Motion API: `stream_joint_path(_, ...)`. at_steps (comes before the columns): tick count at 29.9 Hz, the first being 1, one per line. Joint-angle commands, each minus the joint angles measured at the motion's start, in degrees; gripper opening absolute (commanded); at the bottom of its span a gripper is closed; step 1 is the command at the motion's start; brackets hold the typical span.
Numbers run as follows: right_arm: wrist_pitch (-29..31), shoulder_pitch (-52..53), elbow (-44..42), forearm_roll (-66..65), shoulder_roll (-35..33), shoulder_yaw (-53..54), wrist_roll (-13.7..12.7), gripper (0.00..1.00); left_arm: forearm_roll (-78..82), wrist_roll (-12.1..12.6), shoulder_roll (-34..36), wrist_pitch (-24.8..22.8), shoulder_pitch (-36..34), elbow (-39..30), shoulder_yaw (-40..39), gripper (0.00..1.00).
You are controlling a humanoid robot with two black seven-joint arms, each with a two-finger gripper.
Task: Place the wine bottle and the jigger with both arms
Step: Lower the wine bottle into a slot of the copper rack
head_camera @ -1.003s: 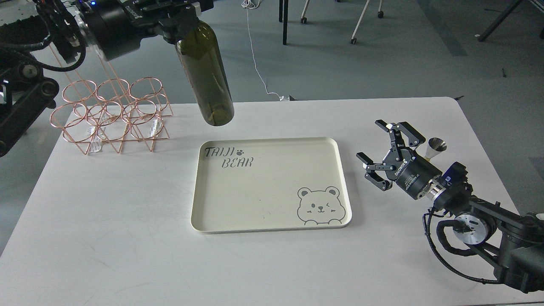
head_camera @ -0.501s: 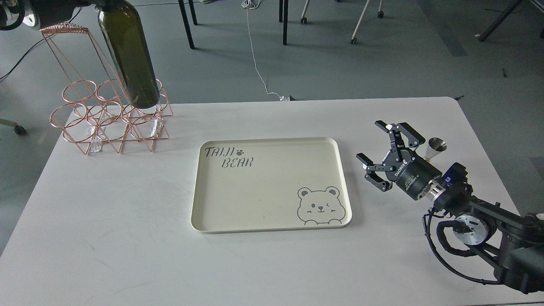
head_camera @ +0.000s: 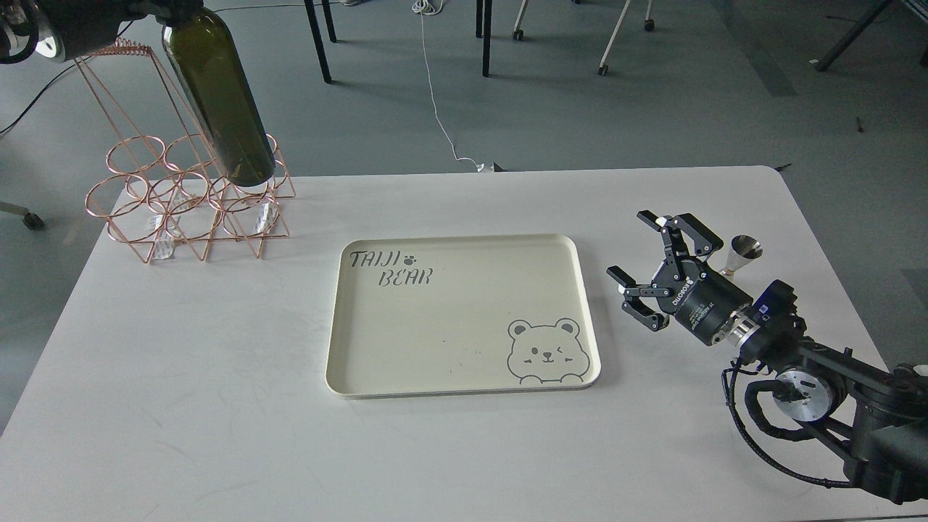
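The wine bottle [head_camera: 217, 94] hangs tilted in the air at the top left, its base over the right back part of a copper wire rack. My left gripper [head_camera: 170, 9] is at the top edge, closed around the bottle's neck; its fingers are mostly cut off. The jigger [head_camera: 744, 252] stands on the table at the right, partly hidden behind my right gripper. My right gripper [head_camera: 629, 254] is open and empty, just left of the jigger and right of the tray, not touching either.
A cream tray [head_camera: 464, 388] with a bear drawing lies mid-table. The copper wire rack [head_camera: 181, 210] stands at the table's back left. The white table [head_camera: 217, 435] ends close behind the rack. Chair legs and a cable are on the floor beyond.
The left arm carried the bottle from above the tray's back edge leftward to over the rack. The right gripper shifted slightly down, still open.
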Motion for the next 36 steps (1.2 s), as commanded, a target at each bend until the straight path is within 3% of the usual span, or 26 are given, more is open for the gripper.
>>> stream_joint_path(1, 0.0, 0.0, 0.0, -0.01, 0.0, 0.01, 0.0, 0.98, -0.12, 0.0, 0.01, 0.11, 0.19, 0.0, 0.57, 0.21)
stream_joint_path(36, 0.0, -0.17, 0.09, -0.01, 0.0, 0.09, 0.0, 0.98, -0.04, 0.0, 0.37, 0.55, 2.56, 1.14, 0.75, 0.21)
